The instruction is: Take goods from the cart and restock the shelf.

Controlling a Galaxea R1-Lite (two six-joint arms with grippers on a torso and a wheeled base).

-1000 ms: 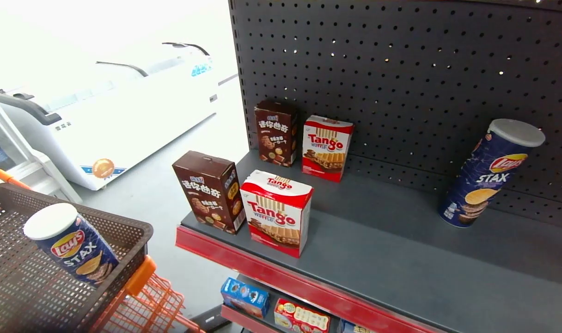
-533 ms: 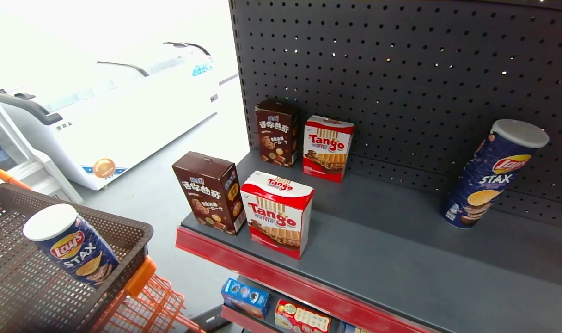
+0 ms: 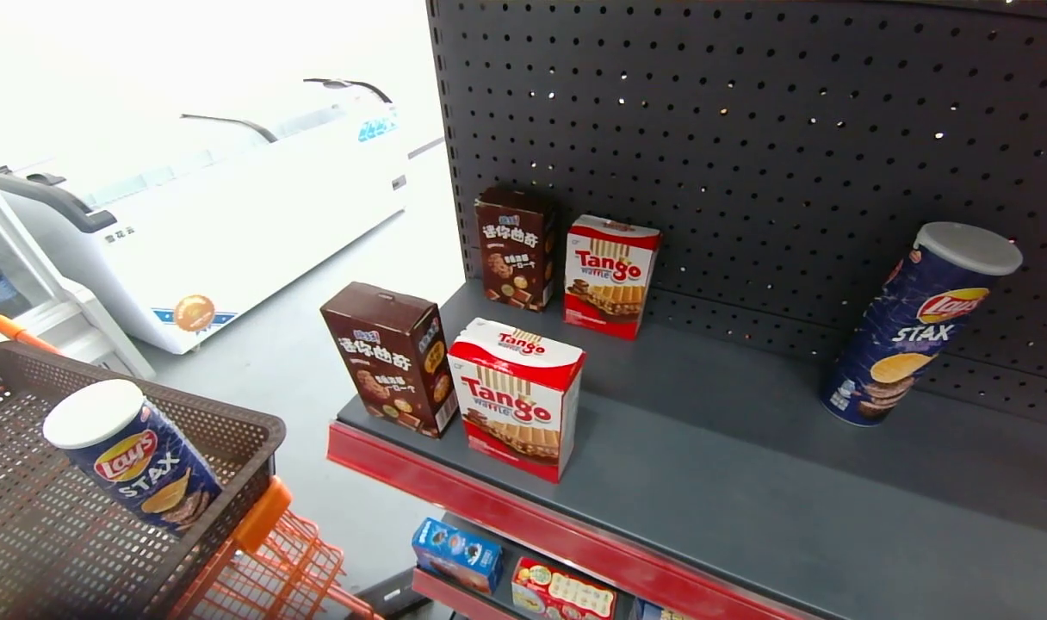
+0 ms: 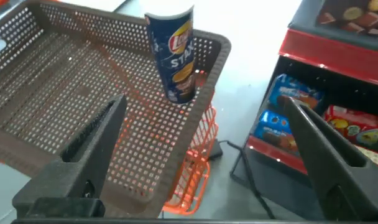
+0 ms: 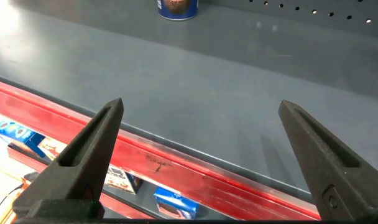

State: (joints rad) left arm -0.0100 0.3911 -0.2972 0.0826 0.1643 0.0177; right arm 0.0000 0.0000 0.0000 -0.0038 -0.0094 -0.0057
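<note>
A blue chips can (image 3: 132, 461) with a white lid stands in the brown mesh cart basket (image 3: 24, 534), near its corner; in the left wrist view the same chips can (image 4: 174, 55) stands well beyond my open left gripper (image 4: 204, 134), which hovers above the basket (image 4: 58, 93). A second blue chips can (image 3: 915, 331) stands at the back right of the grey shelf (image 3: 747, 465), against the pegboard. My open right gripper (image 5: 201, 134) hangs over the shelf board (image 5: 207, 81) near its red front lip, with that can's base (image 5: 178, 7) far ahead.
Two brown cookie boxes (image 3: 392, 355) (image 3: 515, 247) and two red-and-white wafer boxes (image 3: 517, 394) (image 3: 610, 274) stand on the shelf's left part. Lower shelves hold small packs (image 3: 456, 551). A white chest freezer (image 3: 196, 215) stands behind the cart. The orange cart frame (image 3: 274, 573) sits below the basket.
The head view shifted very slightly a second ago; since then nothing has visibly moved.
</note>
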